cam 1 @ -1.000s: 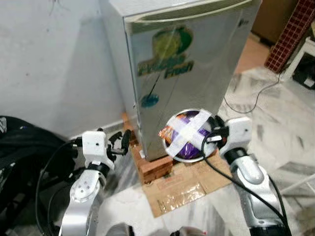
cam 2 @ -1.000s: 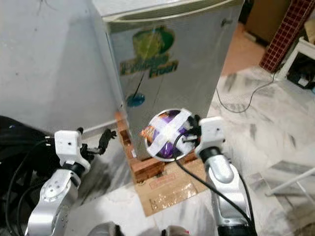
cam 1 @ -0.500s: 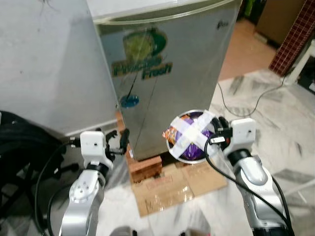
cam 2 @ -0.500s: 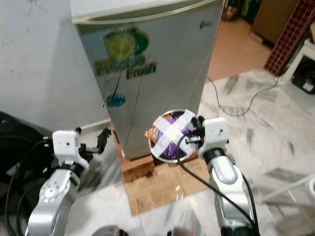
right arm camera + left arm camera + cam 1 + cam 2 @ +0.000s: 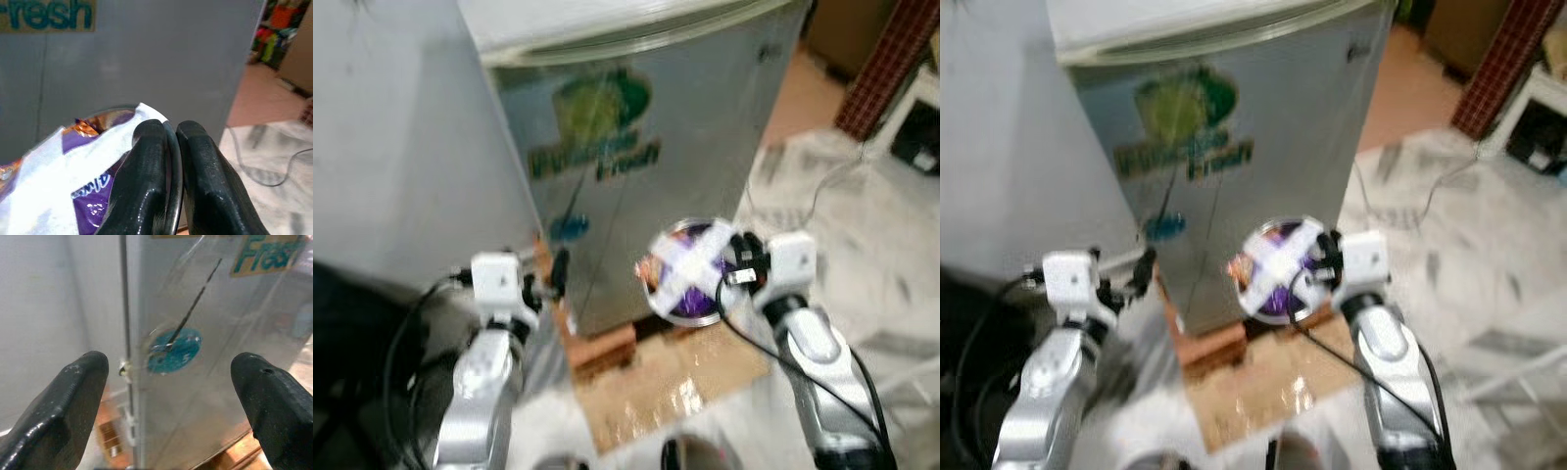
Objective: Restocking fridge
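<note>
I stand before the closed fridge, its door shut and nothing yet stocked. My right fingers are pinched tight on the rim of a round bowl, taped across and holding purple packets, carried low in front of the door's lower right. My left gripper is spread wide and empty, aimed at the door's left edge near the blue sticker. That vertical edge lies straight ahead between my left fingers, so I judge the left arm the nearer one to pull the door open. The fridge sits on bricks over cardboard.
</note>
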Motion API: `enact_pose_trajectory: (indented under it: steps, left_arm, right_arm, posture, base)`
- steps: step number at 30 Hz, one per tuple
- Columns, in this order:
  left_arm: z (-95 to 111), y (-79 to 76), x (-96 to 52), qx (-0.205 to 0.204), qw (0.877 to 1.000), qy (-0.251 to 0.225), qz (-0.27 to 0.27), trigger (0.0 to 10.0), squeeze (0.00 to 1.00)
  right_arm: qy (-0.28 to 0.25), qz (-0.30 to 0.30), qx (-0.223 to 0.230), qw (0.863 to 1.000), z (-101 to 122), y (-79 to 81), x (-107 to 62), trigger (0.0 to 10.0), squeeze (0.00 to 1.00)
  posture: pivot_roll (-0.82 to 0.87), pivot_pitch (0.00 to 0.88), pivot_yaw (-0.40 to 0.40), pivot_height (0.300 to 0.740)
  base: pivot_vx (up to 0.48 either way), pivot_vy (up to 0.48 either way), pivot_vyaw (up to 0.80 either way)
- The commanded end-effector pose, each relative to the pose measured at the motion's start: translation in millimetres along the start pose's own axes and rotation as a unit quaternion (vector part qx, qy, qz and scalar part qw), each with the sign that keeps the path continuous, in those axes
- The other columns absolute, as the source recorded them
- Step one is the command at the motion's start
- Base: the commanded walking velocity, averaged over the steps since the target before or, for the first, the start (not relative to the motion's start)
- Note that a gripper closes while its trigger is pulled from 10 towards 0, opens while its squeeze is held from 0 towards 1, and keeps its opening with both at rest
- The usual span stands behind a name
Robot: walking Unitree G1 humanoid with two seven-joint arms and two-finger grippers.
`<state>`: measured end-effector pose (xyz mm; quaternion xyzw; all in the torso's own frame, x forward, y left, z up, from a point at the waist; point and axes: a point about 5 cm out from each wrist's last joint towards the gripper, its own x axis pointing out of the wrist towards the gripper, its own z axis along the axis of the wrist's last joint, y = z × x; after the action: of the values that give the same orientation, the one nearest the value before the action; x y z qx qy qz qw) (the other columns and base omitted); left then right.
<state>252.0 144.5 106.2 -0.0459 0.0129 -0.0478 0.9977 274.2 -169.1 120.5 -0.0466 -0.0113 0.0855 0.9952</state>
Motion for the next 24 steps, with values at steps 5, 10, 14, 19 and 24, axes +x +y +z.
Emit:
enact_pose_trajectory:
  steps: [5,10,14,19,24]
  left_arm:
    - [-3,14.9,-2.2,0.018,0.999,0.009,0.037,10.0,0.00]
    - [-4,19.3,8.9,0.020,0.999,0.016,0.047,10.0,0.00]
    - [-4,20.6,16.5,0.017,0.999,0.017,0.044,10.0,0.00]
    - [-3,24.4,37.2,0.020,0.999,0.021,0.025,10.0,0.00]
    - [-2,35.3,62.7,0.010,0.998,0.027,0.048,10.0,0.00]
  right_arm:
    - [-0.021,0.017,0.006,1.000,8,9.4,0.8,10.0,0.00]
    - [-0.021,0.015,0.004,1.000,8,7.9,-0.2,10.0,0.00]
    - [-0.022,0.016,0.003,1.000,9,8.4,-0.9,10.0,0.00]
    - [-0.022,0.015,0.000,1.000,10,6.8,-2.5,10.0,0.00]
    - [-0.019,0.011,-0.002,1.000,11,3.8,-6.1,10.0,0.00]
  posture:
    - [-0.02,0.107,0.030,0.740]
    - [-0.03,0.110,0.028,0.740]
    - [-0.04,0.112,0.028,0.740]
    - [-0.05,0.121,0.026,0.740]
    - [-0.07,0.138,0.027,0.740]
  base:
    - [0.000,0.000,0.00]
    - [0.000,0.000,0.00]
    - [0.000,0.000,0.00]
    - [0.000,0.000,0.00]
    - [0.000,0.000,0.00]
